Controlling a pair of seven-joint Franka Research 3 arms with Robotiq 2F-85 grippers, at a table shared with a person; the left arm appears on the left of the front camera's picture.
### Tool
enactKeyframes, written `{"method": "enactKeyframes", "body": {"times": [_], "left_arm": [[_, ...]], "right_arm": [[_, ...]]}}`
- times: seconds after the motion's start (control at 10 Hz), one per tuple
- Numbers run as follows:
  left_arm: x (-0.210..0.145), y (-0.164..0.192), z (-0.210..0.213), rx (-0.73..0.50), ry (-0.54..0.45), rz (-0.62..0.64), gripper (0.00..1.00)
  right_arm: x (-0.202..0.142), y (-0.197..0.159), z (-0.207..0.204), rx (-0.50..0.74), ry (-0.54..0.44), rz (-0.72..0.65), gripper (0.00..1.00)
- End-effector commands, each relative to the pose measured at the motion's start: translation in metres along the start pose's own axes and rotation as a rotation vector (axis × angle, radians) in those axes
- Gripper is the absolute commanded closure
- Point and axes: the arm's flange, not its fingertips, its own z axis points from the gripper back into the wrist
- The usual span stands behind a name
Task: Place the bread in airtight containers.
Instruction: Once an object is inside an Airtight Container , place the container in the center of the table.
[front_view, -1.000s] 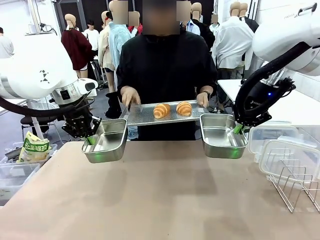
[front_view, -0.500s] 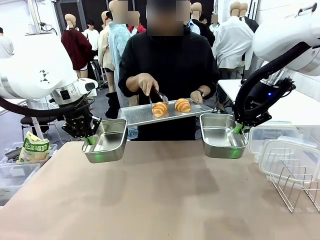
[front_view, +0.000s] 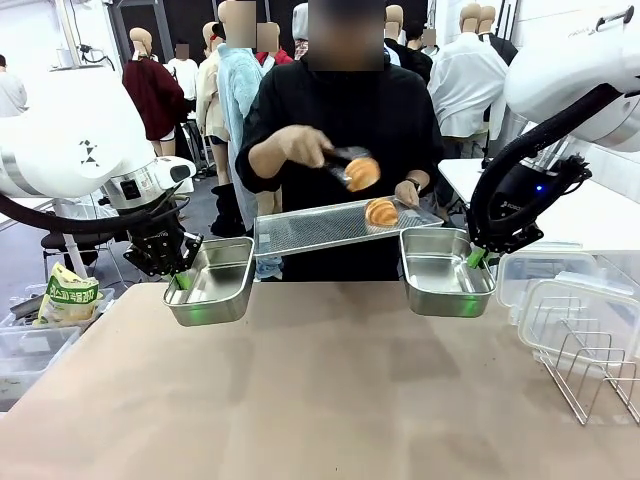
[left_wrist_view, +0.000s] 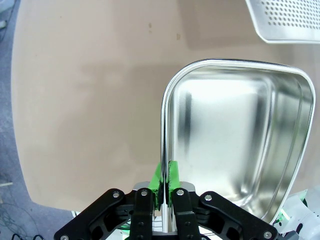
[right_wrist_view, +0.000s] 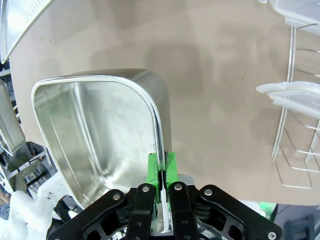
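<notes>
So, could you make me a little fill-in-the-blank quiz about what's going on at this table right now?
1. The left gripper holds the left rectangular stainless-steel pan by its rim and the right gripper holds the right pan; both pans are ___ inside.
2. The person's black tongs hold ___ golden-brown croissant-shaped roll in the air.
3. The other roll lies on the flat perforated metal tray, at the end nearer the ___ pan.
Missing words: empty; one; right.

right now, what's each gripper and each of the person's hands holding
left gripper: shut on rim of left pan
right gripper: shut on rim of right pan
person's raised hand: tongs gripping a roll
person's other hand: holding the perforated tray
</notes>
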Motion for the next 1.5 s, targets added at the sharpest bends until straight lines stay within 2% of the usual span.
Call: {"method": "enactKeyframes", "body": {"times": [0.0, 1.4], "left_arm": [[0.0, 0.0009, 0.0018, 0.003, -0.005, 0.0, 1.0], [0.0, 0.0009, 0.0018, 0.003, -0.005, 0.0, 1.0]], "right_arm": [[-0.0024, -0.0004, 0.0003, 0.006, -0.007, 0.001, 1.0], [-0.0024, -0.0004, 0.0003, 0.006, -0.007, 0.001, 1.0]]}}
